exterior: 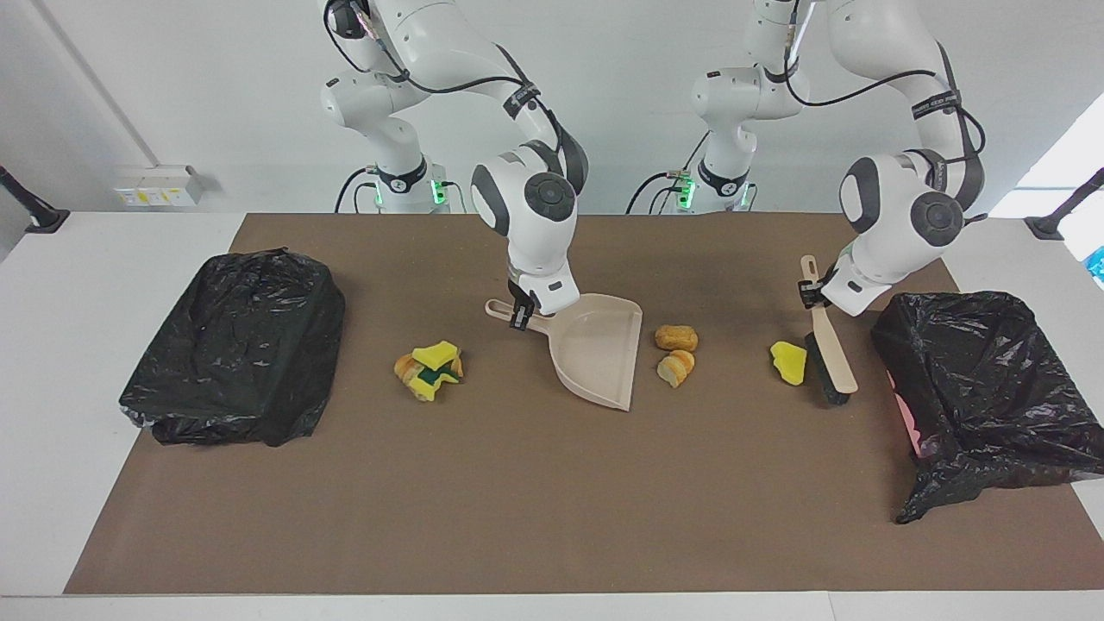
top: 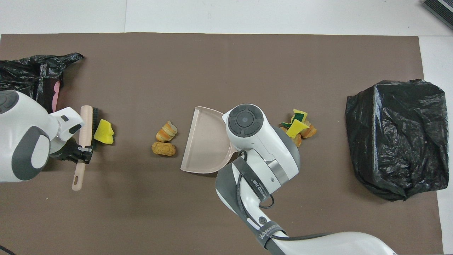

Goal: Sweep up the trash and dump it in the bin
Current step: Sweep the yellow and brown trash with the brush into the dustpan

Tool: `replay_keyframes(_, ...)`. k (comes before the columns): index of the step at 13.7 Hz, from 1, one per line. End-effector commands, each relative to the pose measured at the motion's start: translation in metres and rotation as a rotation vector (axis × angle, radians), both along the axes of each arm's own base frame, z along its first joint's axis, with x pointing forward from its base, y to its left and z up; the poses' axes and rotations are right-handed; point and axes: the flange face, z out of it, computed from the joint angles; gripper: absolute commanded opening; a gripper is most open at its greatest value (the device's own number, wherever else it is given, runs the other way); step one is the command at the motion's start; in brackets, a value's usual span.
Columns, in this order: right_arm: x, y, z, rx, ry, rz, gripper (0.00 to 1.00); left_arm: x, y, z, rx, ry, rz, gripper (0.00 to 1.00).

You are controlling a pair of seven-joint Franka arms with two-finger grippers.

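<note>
My right gripper [exterior: 520, 315] is shut on the handle of the beige dustpan [exterior: 597, 349], whose open lip faces two bread-like lumps of trash [exterior: 675, 354] a short gap away. In the overhead view my right wrist hides that grip above the dustpan [top: 205, 143]. My left gripper [exterior: 808, 295] is shut on the handle of the beige brush [exterior: 832, 360]. The brush's black bristles rest against a yellow sponge chunk [exterior: 788, 362] on the mat. A pile of yellow-and-green sponge scraps [exterior: 429, 369] lies beside the dustpan, toward the right arm's end.
A black-bagged bin [exterior: 983, 388] stands at the left arm's end of the brown mat [exterior: 535, 509], close to the brush. Another black-bagged bin [exterior: 237, 345] stands at the right arm's end. White table surrounds the mat.
</note>
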Motion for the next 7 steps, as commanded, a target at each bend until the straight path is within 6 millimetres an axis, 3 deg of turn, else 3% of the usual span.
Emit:
replay_keyframes(1, 0.001, 0.003, -0.001, -0.019, -0.007, -0.001, 0.0, -0.014, -0.033, 0.0, 0.013, -0.017, 0.002, 0.0)
replay_keyframes(3, 0.001, 0.003, -0.001, -0.02, -0.006, -0.003, 0.0, -0.023, -0.065, -0.001, 0.015, -0.014, -0.013, 0.0)
replay_keyframes(7, 0.001, 0.003, -0.001, -0.021, -0.008, -0.015, 0.0, -0.044, -0.149, -0.006, -0.026, -0.008, -0.034, 0.0)
